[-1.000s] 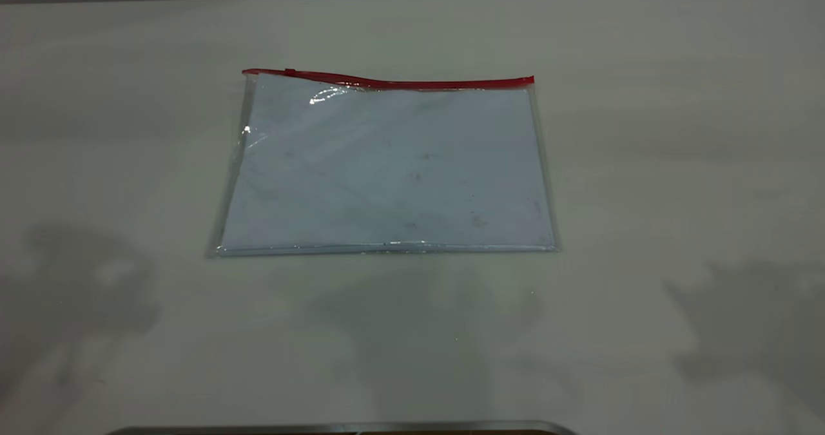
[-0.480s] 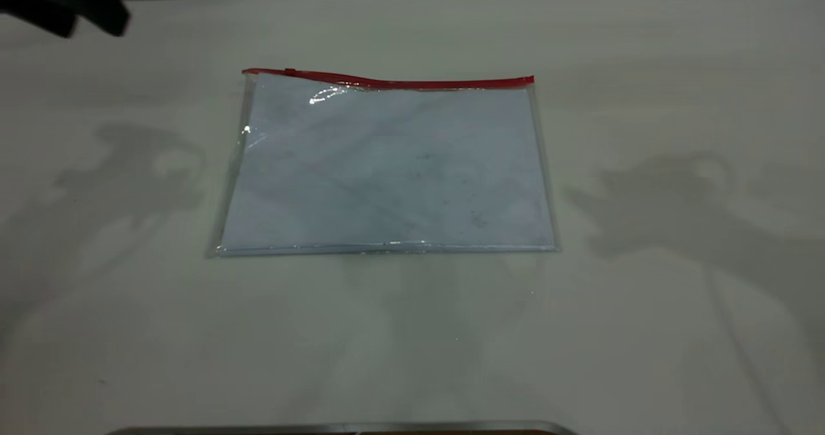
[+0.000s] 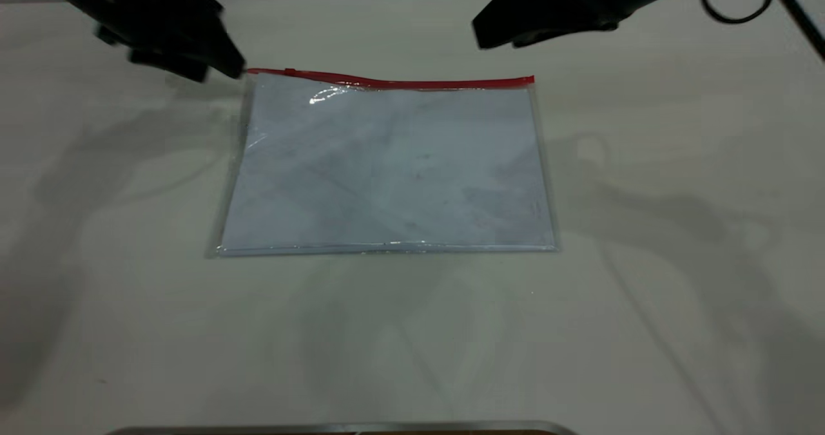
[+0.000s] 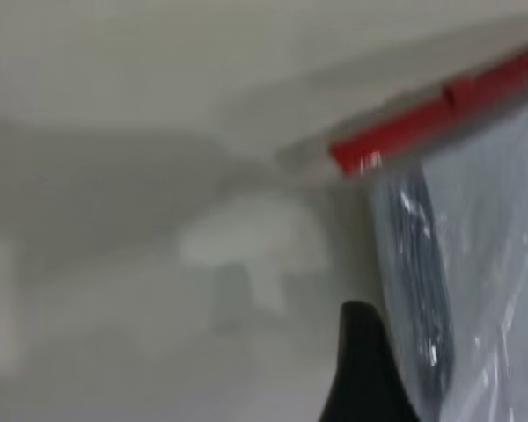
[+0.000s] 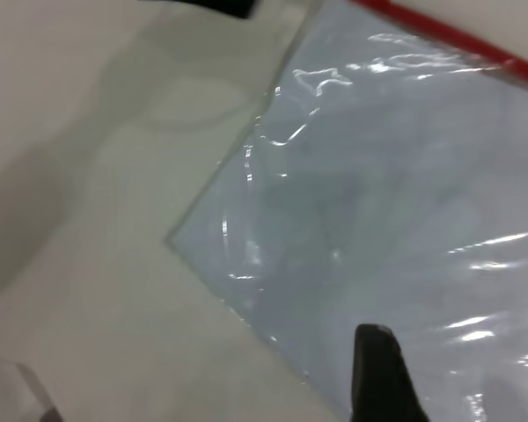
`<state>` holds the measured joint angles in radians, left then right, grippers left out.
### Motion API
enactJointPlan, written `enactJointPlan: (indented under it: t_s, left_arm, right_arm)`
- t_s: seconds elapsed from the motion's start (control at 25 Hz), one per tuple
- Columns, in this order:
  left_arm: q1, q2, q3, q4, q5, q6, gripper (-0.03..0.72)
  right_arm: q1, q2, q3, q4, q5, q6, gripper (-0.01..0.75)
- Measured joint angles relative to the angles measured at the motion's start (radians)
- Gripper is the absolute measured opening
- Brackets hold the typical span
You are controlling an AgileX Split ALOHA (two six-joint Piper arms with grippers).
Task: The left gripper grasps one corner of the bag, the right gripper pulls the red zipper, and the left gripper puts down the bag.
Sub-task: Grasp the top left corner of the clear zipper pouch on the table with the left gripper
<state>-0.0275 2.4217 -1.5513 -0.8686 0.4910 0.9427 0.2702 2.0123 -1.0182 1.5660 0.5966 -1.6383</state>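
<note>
- The bag was seen lying flat on the tabletop, around the middle of it, with white paper sheets visible through the clear plastic.
- The red zipper was seen running along the bag's far long edge in the exterior view, with the small slider tab sitting close to the end at that view's left.
- A slight bulge and glare were noted in the plastic just under the zipper near that same end.
- The left claw was held low just beside the bag's far corner at the slider end; contact with the bag could not be made out.
- In the left wrist view, one dark fingertip was seen beside the bag's short side edge, with the red zipper's end beyond it.
- The left claw was open.
- The right claw was held above the tabletop beyond the zipper edge, nearer the other end of the zipper and apart from the bag.
- In the right wrist view, one dark fingertip was seen over the bag; that claw was partly open.
- A black cable loop was seen hanging behind the right arm.
</note>
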Motion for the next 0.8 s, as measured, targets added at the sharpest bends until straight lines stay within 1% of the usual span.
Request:
enactJointPlan:
  t_s: [0.24,0.44,0.56,0.6,0.68,0.8]
  left_arm:
    - [0.000,0.162,-0.150,-0.130,0.085,0.062,0.566]
    - [0.000,0.210,-0.170,-0.214,0.121,0.110,0.566]
    - [0.000,0.214,-0.171,-0.257,0.161,0.185,0.554]
    - [0.000,0.215,-0.171,-0.264,0.164,0.208,0.531]
    - [0.000,0.215,-0.171,-0.271,0.157,0.232,0.450]
    - [0.000,0.215,-0.171,-0.274,0.149,0.248,0.237]
  right_arm:
    - [0.002,0.001,-0.002,0.002,0.001,0.000,0.477]
    - [0.002,0.001,-0.002,0.002,0.000,0.000,0.477]
    - [0.002,0.001,-0.002,0.007,-0.002,0.000,0.477]
    - [0.002,0.001,-0.004,0.010,0.001,0.001,0.477]
    - [0.002,0.005,-0.023,0.011,0.005,0.003,0.477]
    - [0.002,0.039,-0.104,0.012,0.014,0.003,0.477]
